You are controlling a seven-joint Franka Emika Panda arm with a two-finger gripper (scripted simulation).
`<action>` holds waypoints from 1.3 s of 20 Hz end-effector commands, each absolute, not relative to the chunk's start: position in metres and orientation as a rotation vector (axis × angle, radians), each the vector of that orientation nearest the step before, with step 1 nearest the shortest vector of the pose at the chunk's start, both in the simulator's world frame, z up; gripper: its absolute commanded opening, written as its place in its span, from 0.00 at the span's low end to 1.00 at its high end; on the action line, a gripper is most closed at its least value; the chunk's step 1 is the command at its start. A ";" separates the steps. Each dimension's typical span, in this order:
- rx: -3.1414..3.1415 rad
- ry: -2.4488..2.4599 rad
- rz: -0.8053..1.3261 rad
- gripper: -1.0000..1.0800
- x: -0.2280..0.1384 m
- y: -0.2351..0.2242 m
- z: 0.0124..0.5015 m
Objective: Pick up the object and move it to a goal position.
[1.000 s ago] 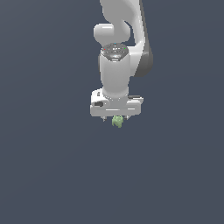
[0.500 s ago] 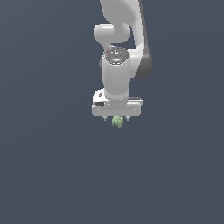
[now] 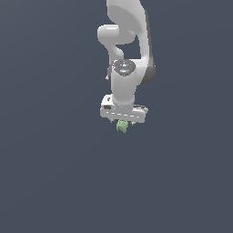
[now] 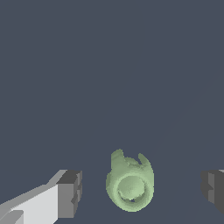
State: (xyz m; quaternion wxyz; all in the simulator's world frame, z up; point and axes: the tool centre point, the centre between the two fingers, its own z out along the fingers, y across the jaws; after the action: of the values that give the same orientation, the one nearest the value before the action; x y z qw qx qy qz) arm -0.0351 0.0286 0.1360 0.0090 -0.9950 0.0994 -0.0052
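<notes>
So in the wrist view the object (image 4: 130, 183) is seen sitting right between the two dark fingertips (image 4: 70, 194), with a clear gap left on each side, so nothing is clamped and the jaws are spread apart. It's a pale-green lumpy little thing with a rounded hollow in it. From the exterior view, the object (image 3: 122, 126) is spotted just under the gripper (image 3: 123, 123), poking out below it. The white arm (image 3: 125, 86) is pointed straight down above the plain grey background.
</notes>
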 end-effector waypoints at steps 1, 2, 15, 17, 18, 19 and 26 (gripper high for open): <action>-3.103 0.395 -0.011 0.96 -0.048 0.031 0.123; -3.100 0.425 -0.010 0.96 -0.052 0.031 0.119; -3.076 0.639 0.000 0.96 -0.086 0.035 0.090; -3.075 0.643 0.000 0.96 -0.087 0.035 0.090; -3.076 0.636 0.001 0.96 -0.086 0.035 0.090; -3.076 0.636 0.001 0.96 -0.086 0.035 0.090; -3.076 0.639 0.000 0.96 -0.087 0.035 0.071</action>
State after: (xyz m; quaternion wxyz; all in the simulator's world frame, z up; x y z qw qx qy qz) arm -0.0864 0.0353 0.0773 0.0002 -0.9791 0.2031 -0.0002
